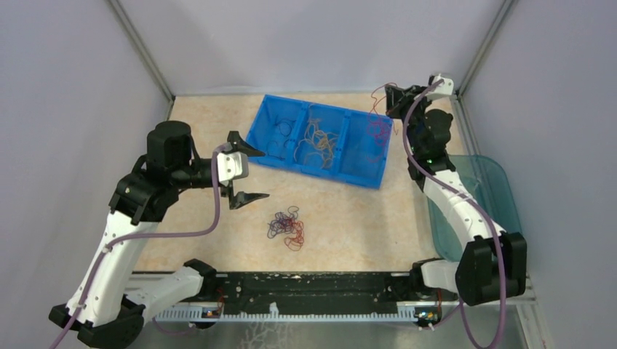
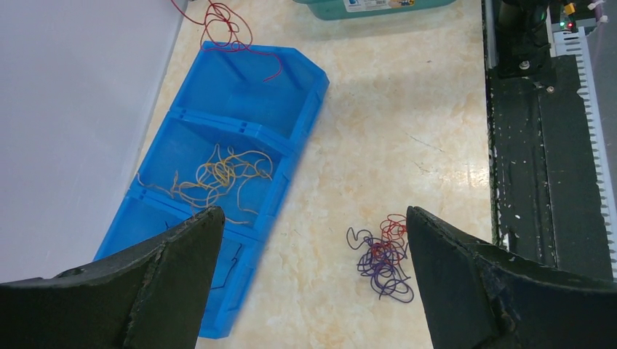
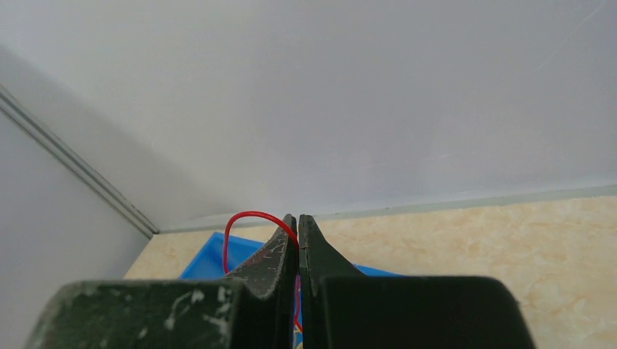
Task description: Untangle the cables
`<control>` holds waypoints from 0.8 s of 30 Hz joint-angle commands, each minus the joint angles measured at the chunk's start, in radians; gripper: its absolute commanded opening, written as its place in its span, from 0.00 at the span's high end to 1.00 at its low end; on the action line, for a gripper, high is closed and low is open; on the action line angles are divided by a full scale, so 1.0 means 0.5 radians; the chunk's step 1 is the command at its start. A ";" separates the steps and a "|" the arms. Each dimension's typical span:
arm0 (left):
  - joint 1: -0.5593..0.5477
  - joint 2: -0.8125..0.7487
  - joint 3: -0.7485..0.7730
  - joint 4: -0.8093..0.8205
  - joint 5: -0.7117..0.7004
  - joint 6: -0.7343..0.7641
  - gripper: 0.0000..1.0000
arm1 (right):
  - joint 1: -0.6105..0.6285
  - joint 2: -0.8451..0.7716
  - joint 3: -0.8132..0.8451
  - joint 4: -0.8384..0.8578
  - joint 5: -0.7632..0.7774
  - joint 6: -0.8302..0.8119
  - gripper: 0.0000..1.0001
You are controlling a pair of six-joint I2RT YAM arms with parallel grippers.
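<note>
A small tangle of red and dark purple cables [image 1: 286,227] lies on the table in front of the blue bin [image 1: 317,169]. The bin's three compartments hold dark strands on the left, orange-yellow cables [image 1: 318,142] in the middle and nothing on the right. My left gripper [image 1: 244,174] is open and empty, above the table left of the tangle. In the left wrist view the tangle [image 2: 382,256] lies between the open gripper [image 2: 313,212] fingers. My right gripper [image 1: 393,98] is shut on a red cable [image 3: 240,217] raised over the bin's right end.
A teal translucent container [image 1: 502,189] stands at the right edge by the right arm. A black rail [image 1: 313,287] runs along the near edge. Walls close in the back and both sides. The bin [image 2: 287,163] lies diagonally near the left wall in the left wrist view.
</note>
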 commanded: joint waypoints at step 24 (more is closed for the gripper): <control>-0.007 -0.027 0.060 0.018 -0.048 0.035 0.00 | -0.011 0.201 0.423 0.199 -0.102 -0.152 1.00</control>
